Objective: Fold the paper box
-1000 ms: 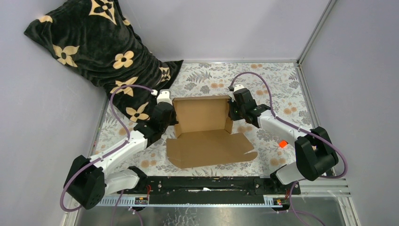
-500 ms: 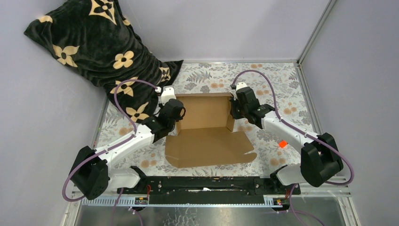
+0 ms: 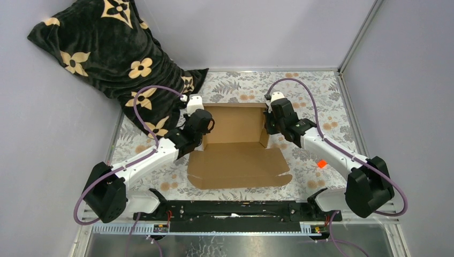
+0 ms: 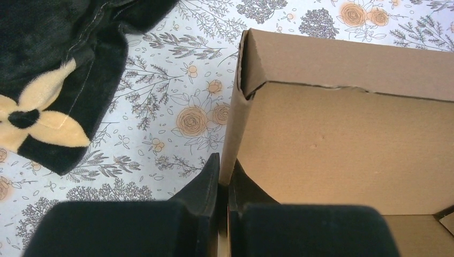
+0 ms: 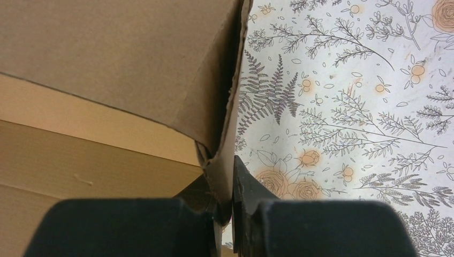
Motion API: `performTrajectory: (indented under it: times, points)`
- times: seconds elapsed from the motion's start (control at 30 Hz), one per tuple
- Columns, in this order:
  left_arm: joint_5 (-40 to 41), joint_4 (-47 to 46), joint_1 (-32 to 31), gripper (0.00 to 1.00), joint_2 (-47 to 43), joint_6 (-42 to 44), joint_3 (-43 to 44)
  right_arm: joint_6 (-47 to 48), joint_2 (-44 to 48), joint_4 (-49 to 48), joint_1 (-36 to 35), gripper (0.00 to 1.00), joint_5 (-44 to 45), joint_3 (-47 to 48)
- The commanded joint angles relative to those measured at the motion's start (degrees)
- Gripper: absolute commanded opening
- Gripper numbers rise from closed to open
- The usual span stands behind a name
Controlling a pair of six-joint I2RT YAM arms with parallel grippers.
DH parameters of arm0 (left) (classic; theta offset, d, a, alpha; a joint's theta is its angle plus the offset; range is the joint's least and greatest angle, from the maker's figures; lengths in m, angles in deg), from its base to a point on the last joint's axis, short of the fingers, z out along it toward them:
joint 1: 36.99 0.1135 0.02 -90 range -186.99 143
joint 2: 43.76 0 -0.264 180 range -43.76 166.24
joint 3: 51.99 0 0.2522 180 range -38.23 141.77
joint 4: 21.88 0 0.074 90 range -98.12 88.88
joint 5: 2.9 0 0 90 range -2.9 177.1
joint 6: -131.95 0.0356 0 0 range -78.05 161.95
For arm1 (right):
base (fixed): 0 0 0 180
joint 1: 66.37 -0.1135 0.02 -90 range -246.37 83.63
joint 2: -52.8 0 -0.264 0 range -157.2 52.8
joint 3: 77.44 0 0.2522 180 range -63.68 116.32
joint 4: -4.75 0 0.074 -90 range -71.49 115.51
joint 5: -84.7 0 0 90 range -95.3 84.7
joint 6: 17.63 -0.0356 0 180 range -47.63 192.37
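Observation:
The brown cardboard paper box (image 3: 235, 139) lies mid-table, its back and side walls raised and its lid panel flat toward the arms. My left gripper (image 3: 202, 124) is shut on the box's left side wall (image 4: 231, 139), one finger outside and one inside. My right gripper (image 3: 269, 124) is shut on the right side wall (image 5: 225, 128) the same way. In the left wrist view the back wall (image 4: 348, 64) meets the left wall at a corner. The right wrist view shows the box's inside (image 5: 96, 155) to the left of the pinched wall.
A black blanket with cream flowers (image 3: 107, 48) is heaped at the back left, its edge close to my left gripper and also in the left wrist view (image 4: 48, 80). A small orange marker (image 3: 322, 164) lies on the floral tablecloth (image 3: 310, 91) to the right. Grey walls enclose the table.
Both grippers have moved away from the arm bases with the box's side walls pinched. The box has slid slightly back and its walls stand more upright.

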Motion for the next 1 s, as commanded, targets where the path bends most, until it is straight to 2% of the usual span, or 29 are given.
performTrajectory:
  times: [0.0, 0.1, 0.17, 0.23, 0.3, 0.43, 0.97]
  points:
    - [15.67, 6.86, 2.36, 0.09, -0.43, 3.42, 0.46, 2.15, 3.97, 7.01, 3.06, 0.0, 11.01, 2.56]
    - [16.01, 7.13, 2.4, 0.15, -0.43, 3.88, 0.65, 2.43, 4.76, 8.01, 3.08, 0.0, 11.14, 3.11]
    - [15.59, 6.89, 2.36, 0.23, -0.54, 4.07, 0.6, 2.42, 5.29, 8.04, 3.1, 0.0, 11.08, 3.25]
    - [11.73, 3.92, 2.36, 0.34, -1.33, 6.15, -0.51, 2.26, 5.63, 8.1, 3.1, 0.0, 10.48, 3.33]
    - [6.72, 0.39, 2.36, 0.4, -2.98, 8.11, -2.32, 2.09, 5.49, 7.98, 3.08, 0.0, 10.11, 3.3]
    - [1.27, -3.57, 2.36, 0.42, -4.94, 8.68, -5.01, 1.85, 5.12, 7.91, 3.17, 0.0, 9.6, 2.97]
    - [-3.52, -4.71, 2.36, 0.49, -3.59, 3.51, -7.43, -1.46, 4.5, 6.8, 4.24, 0.0, 6.97, 4.05]
